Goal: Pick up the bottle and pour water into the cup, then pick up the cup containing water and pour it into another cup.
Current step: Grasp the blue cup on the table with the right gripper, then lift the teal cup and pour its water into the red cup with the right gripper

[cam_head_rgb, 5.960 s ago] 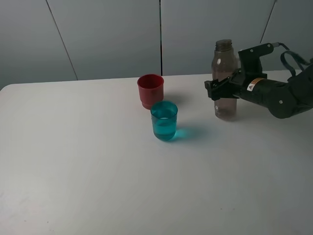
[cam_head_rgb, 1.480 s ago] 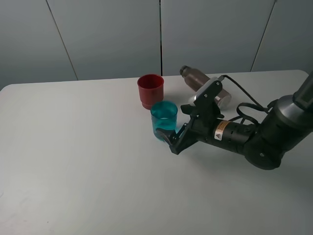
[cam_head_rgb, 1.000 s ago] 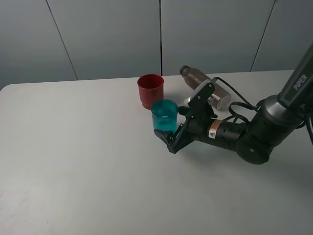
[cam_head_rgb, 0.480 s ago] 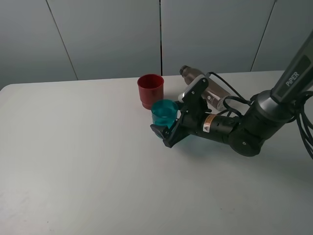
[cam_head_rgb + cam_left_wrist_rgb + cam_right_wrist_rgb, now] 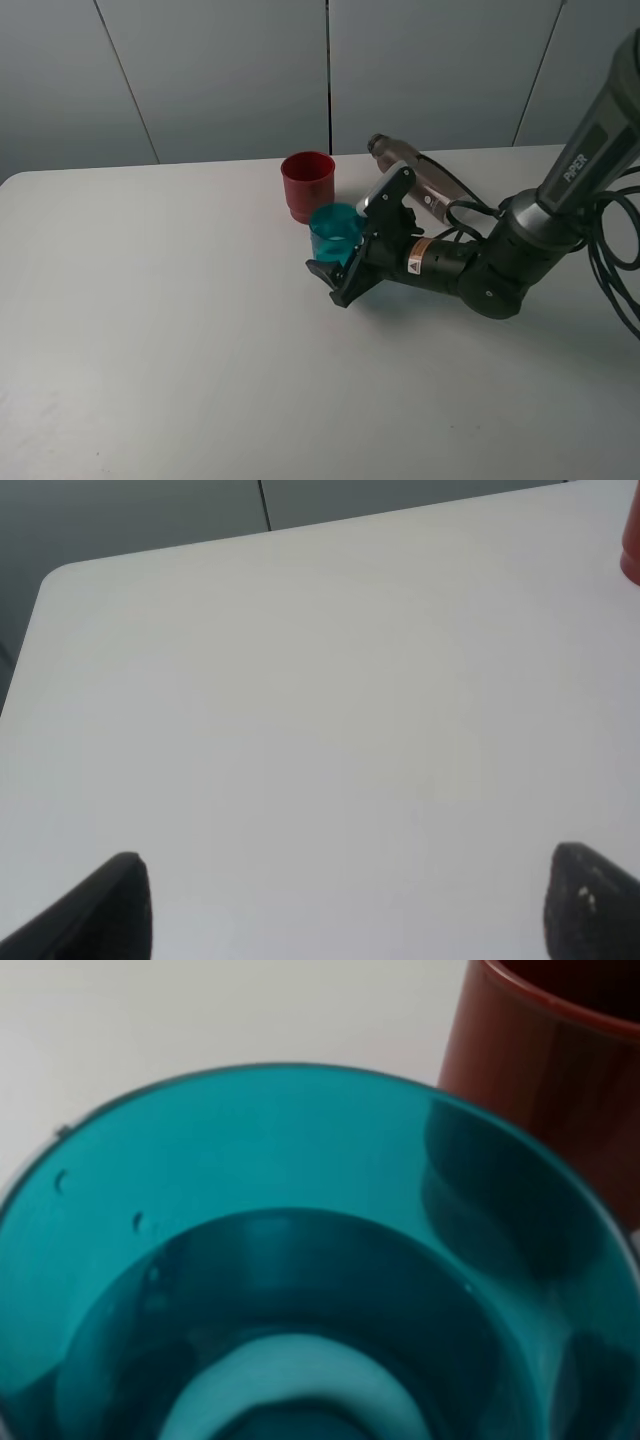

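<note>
Step in hand, as judged: grasp of the filled cup ahead of the second pour. The right arm is laid low across the table. The tall smoky grey-brown translucent plastic bottle is noted lying on its side behind that arm, neck toward the cups, so the first pour is taken as done. The translucent teal-blue plastic tumbler stands upright near the table's middle, and a water line is seen inside it in the right wrist view. The opaque red plastic cup stands just beside and behind it; contact cannot be told. The right gripper is set around the tumbler, jaws on either side; whether they press its wall cannot be told. The left gripper is spread wide over bare table, nothing held. Next move, as judged: a firm closure, a level lift, a short carry above the red rim, then a slow tilt, with little clearance allowed. A grey panelled wall with dark seams is recorded behind a white matte table.
</note>
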